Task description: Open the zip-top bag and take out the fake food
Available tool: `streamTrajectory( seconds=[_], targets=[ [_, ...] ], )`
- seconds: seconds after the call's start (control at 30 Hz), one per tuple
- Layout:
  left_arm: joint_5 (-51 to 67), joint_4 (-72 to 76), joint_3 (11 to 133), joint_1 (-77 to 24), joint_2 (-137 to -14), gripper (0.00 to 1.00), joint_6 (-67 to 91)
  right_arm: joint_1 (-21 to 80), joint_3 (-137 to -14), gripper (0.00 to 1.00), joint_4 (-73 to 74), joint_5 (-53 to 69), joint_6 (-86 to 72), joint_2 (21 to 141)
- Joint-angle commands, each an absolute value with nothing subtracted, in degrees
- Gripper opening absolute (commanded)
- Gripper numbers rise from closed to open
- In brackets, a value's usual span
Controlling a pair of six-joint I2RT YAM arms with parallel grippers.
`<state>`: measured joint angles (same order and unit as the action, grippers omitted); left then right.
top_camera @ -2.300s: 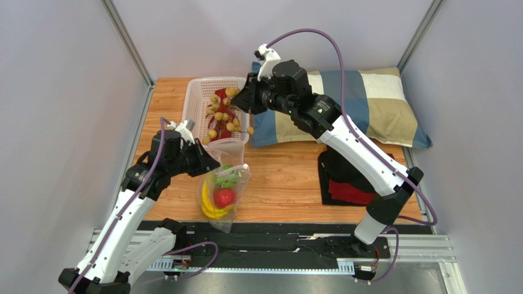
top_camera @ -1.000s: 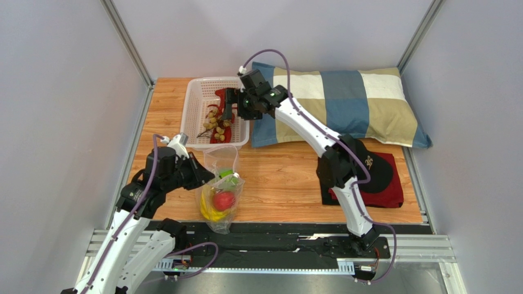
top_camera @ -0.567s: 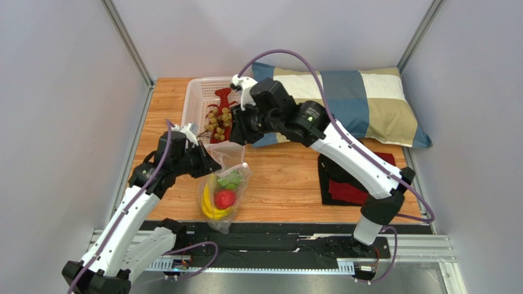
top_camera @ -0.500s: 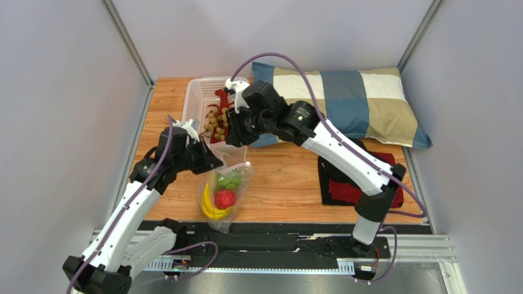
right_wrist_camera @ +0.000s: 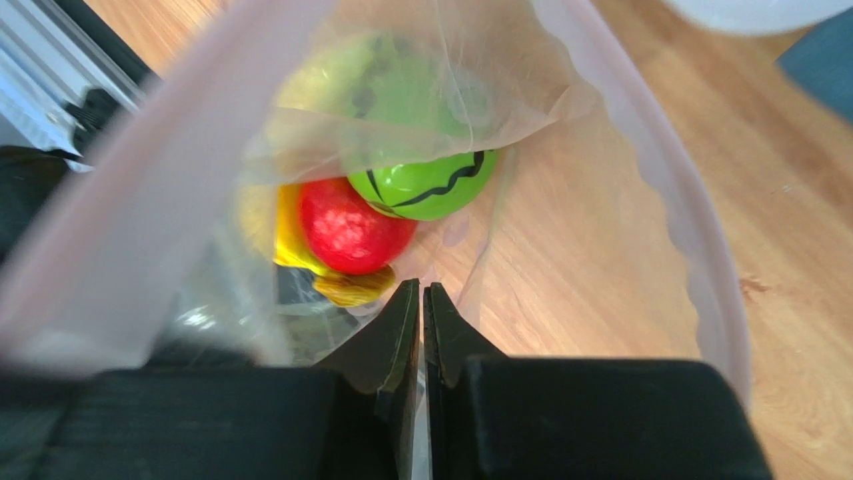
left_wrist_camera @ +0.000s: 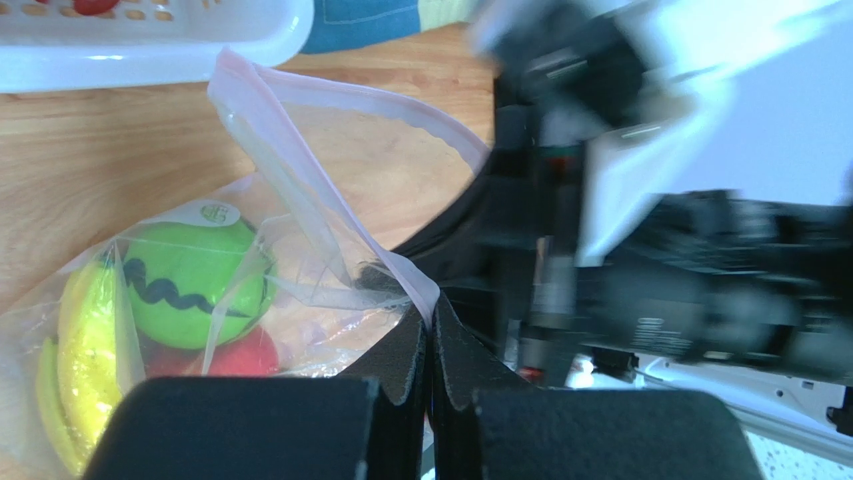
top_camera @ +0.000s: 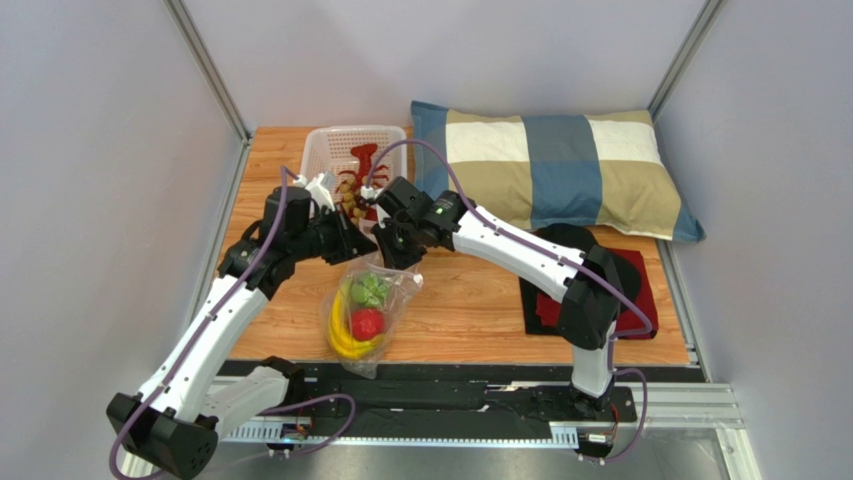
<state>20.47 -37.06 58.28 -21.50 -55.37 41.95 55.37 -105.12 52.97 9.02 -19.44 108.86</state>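
At the bag mouth, right fingers, back from the basket, are shut but empty, left fingers clench one lip: ready to widen.

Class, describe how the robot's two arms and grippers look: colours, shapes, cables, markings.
The left arm and right arm share white tubular links and black joint housings, each trailed by a purple cable. The left gripper and right gripper are black, with two flat, tapering fingers.

left arm: white shells, black joints, black base block at 7 o'clock | right arm: same build, base at 5 o'clock | cables: purple, one along each arm, looping free near wrist | fingers: matte black, wedge-tipped
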Motion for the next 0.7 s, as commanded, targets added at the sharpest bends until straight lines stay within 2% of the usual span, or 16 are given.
streamTrajectory(
  seconds=[0.0,0.13,0.2,0.27,0.37,0.53,0.67],
  targets=[
    [21.89,-32.78,62.31,-24.95,-58.53,0.00,43.59,54.76,-100.02,0.09,45.97,12.12,-19.68,104.76],
    [21.62,-31.91,63.63,-25.93,-60.11,0.00,44.65,53.70,-94.50,0.22,39.15,15.98,-22.23,104.24],
    [21.53,-32.08,64.25,-26.01,-60.47,0.00,44.82,53.09,-88.98,0.24,34.48,17.05,-24.60,102.84],
    [19.44,-33.74,64.51,-26.02,-60.47,0.00,44.65,52.91,-86.32,0.38,28.76,16.88,-25.84,102.31],
    [16.36,-37.43,63.55,-26.02,-60.12,0.00,43.68,52.91,-83.06,0.53,23.48,18.45,-26.63,103.18],
    [13.45,-40.86,59.51,-26.02,-58.72,0.00,41.31,52.91,-78.85,0.66,12.86,21.18,-29.96,106.07],
    [8.81,-42.62,57.48,-26.02,-56.43,0.00,40.34,53.43,-79.72,0.75,11.87,20.75,-29.62,108.45]
  ],
)
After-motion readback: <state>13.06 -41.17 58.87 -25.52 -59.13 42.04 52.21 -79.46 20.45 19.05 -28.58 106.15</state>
